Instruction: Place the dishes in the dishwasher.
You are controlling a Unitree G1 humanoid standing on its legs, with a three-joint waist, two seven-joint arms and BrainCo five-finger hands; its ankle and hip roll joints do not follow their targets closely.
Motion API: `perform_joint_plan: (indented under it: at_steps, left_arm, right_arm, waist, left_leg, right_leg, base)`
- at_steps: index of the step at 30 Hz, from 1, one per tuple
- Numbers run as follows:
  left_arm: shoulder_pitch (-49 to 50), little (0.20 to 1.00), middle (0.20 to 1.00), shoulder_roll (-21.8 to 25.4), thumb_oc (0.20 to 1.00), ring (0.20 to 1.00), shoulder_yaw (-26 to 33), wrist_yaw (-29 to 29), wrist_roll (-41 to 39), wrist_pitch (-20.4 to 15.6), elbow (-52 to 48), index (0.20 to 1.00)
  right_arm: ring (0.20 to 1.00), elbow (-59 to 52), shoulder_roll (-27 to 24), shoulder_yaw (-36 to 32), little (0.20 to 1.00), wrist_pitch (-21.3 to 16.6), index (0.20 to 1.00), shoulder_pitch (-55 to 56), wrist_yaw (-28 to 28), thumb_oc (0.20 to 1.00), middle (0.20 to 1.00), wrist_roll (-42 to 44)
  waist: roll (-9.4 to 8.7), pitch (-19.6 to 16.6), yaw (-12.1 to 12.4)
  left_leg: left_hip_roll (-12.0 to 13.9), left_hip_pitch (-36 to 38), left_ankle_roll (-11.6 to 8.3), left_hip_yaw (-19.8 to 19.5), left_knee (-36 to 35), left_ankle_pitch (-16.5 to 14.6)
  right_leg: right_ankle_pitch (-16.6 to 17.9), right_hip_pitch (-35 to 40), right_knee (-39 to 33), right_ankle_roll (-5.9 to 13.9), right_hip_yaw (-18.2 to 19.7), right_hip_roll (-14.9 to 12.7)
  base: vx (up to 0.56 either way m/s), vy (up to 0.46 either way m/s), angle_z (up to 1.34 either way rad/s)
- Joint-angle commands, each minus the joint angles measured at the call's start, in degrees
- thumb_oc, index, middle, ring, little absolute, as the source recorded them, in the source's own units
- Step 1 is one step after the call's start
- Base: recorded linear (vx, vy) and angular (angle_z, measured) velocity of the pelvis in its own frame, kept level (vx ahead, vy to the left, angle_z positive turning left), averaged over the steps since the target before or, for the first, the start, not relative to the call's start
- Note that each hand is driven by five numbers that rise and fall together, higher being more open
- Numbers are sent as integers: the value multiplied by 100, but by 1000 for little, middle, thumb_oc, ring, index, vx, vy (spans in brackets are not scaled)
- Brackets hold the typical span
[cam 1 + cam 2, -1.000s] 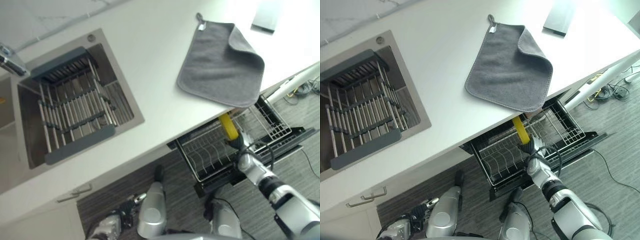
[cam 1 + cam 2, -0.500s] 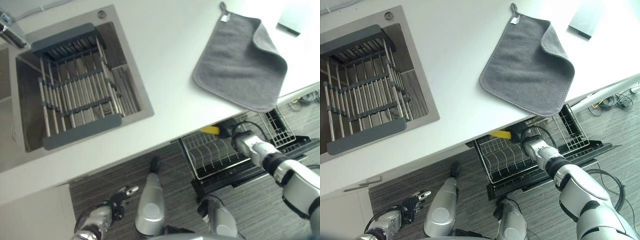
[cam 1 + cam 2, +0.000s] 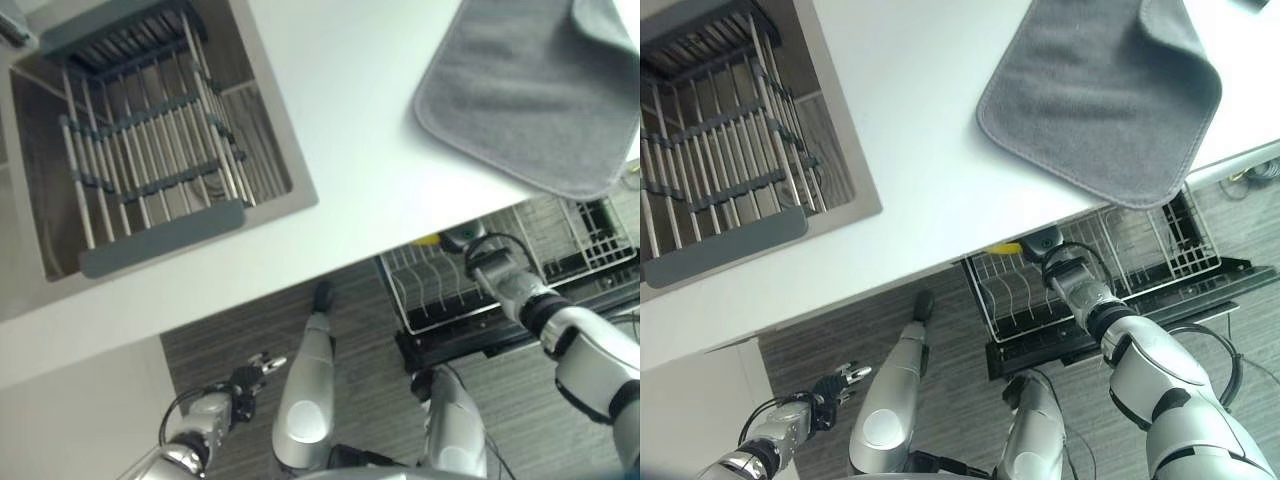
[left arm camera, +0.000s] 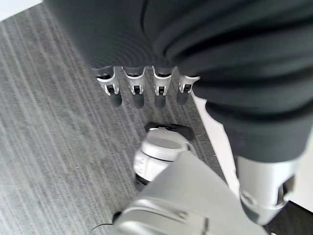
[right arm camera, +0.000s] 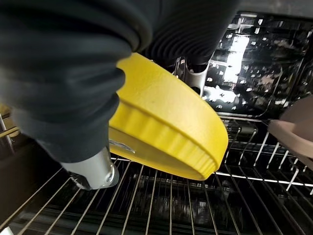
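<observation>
R hand (image 3: 1068, 272) clamps yellow dish (image 5: 166, 129) by near rim over dishwasher rack (image 3: 1140, 240). Likely rigid, light, glazed-slick; hold rim firmly. L hand (image 4: 142, 85) relaxed.

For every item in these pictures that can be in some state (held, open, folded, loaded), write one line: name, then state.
yellow dish: held by the right hand, above the rack wires, not yet set down.
right hand: shut on the yellow dish.
left hand: idle, fingers relaxed, over the floor.
dishwasher rack: pulled out under the counter.
grey cloth: on the counter, one corner folded over.
sink rack: no dishes on it.
</observation>
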Motion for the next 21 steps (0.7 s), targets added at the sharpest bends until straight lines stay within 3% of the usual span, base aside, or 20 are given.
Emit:
perform_joint_plan:
  at_steps: [1, 6, 17, 21]
  left_arm:
    - [93, 1000, 1000, 22, 1000, 1000, -320, -40, -174, -120, -69, 1000]
    - [173, 1000, 1000, -8, 1000, 1000, -360, 1, -284, -192, -105, 1000]
    - [196, 1000, 1000, -63, 1000, 1000, -432, -5, -421, -232, -166, 1000]
    - [181, 1000, 1000, -49, 1000, 1000, -442, 39, -422, -192, -190, 1000]
  right_arm:
    - [200, -50, -163, -640, 200, 595, 200, -1251, -1157, 200, 200, 494]
    - [200, 154, -316, -835, 200, 929, 200, -1178, -1414, 200, 200, 1028]
    - [200, 236, -614, -844, 200, 1333, 200, -1239, -1941, 200, 200, 675]
    - [200, 240, -754, -774, 200, 1503, 200, -1391, -1804, 200, 200, 556]
  waist:
    - [111, -132, 184]
    - [159, -132, 116]
    - [234, -132, 0]
    - [228, -132, -17]
  left_leg:
    - [-287, -192, 614, 360, 542, -511]
    - [-255, -439, 630, 390, 645, -531]
    - [-217, -536, 607, 527, 584, -505]
    - [-207, -574, 606, 555, 618, -514]
  right_leg:
    - [-314, -238, 957, -33, 170, 56]
    - [-376, -519, 1149, -75, 237, 88]
    - [-355, -660, 1044, -112, 279, 114]
    - [-359, -707, 1071, -111, 281, 112]
  base:
    - [-51, -20, 0]
    - [-36, -5, -2]
    - [-18, 5, -7]
    - [0, -7, -3]
